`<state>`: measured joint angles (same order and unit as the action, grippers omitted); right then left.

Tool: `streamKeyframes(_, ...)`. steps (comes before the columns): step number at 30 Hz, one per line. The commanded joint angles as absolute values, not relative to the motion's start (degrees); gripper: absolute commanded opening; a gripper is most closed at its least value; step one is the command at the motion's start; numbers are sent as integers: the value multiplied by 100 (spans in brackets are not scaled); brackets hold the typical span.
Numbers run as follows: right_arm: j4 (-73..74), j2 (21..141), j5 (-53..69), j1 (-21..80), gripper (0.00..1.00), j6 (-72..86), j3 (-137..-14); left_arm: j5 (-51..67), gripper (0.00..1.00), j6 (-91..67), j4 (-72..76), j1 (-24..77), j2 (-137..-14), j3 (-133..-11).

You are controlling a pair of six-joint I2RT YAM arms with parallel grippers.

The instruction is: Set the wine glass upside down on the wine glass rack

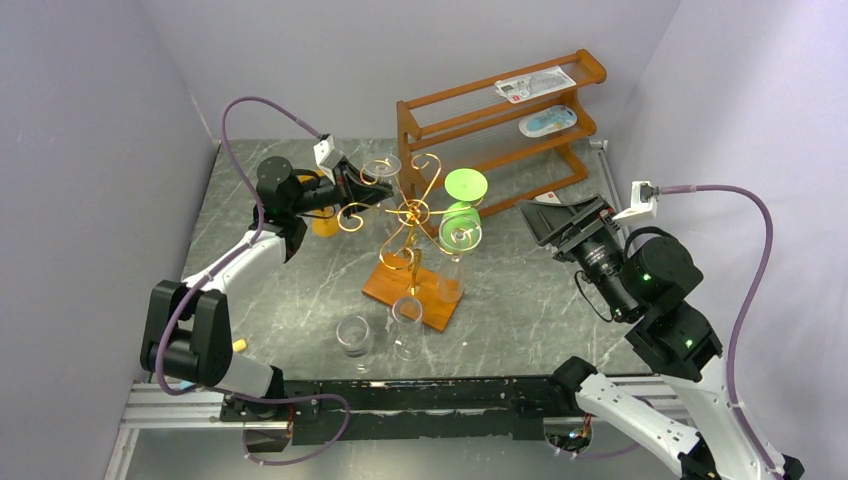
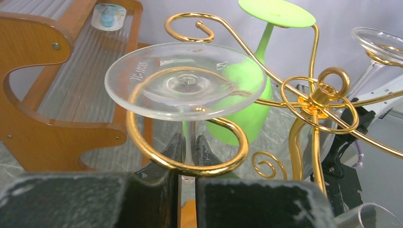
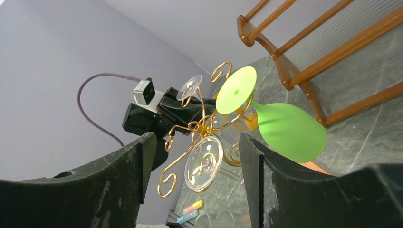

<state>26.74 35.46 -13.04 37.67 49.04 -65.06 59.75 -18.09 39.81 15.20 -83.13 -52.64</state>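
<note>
A dark marbled table [image 1: 300,290] is enclosed by pale walls. A three-tier wooden shelf [image 1: 405,130] is set at the far right of the table. A flat packet [image 1: 535,83] is laid on its top tier and a blue-and-white item [image 1: 547,121] on its middle tier.

The rack [image 1: 410,212] is stood near the table centre, in front of the shelf, on its flat wooden base [image 1: 385,287].

The left arm is extended from the near left to the far left side of the rack. The left gripper [image 1: 352,188] is closed on the stem of the wine glass [image 1: 380,168]. In the left wrist view, the stem is seen pinched between both fingers [image 2: 173,147]. The wine glass [image 2: 183,83] is held inverted, foot uppermost. One gold scroll arm [image 2: 190,164] is curled round the stem just beneath the foot. Whether the foot bears on the scroll cannot be told.

The right gripper [image 1: 555,215] is held above the table to the right of the rack and is aimed at it. Its fingers [image 3: 138,156] are spread wide, with nothing gripped between them.

A green glass [image 1: 465,185] is hung inverted on the right side of the rack. A second clear glass [image 1: 460,237] is hung inverted just in front of it.

Two further clear glasses are stood on the table just in front of the base: a low one [image 1: 355,335] and a taller one [image 1: 408,325].
</note>
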Motion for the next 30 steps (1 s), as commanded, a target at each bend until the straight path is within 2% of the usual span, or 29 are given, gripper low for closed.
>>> streamKeyframes(1,2557,3529,-1292,3780,68,4935,-6414,5444,5,-1840,4597,1501,-8257,-5218)
streamKeyframes(15,2611,3530,-1293,3781,69,4957,-6360,4310,5,-1318,4480,1503,-7377,-4401)
streamKeyframes(23,2727,3509,-1277,3782,70,4969,-6325,4303,15,-1415,4786,1503,-7150,-3941)
streamKeyframes(26,2810,3505,-1237,3779,70,4940,-6370,4180,26,-1462,4696,1509,-7038,-3837)
streamKeyframes(30,3104,3587,-1216,3779,70,4787,-6525,3772,48,-1521,4403,1502,-6790,-3670)
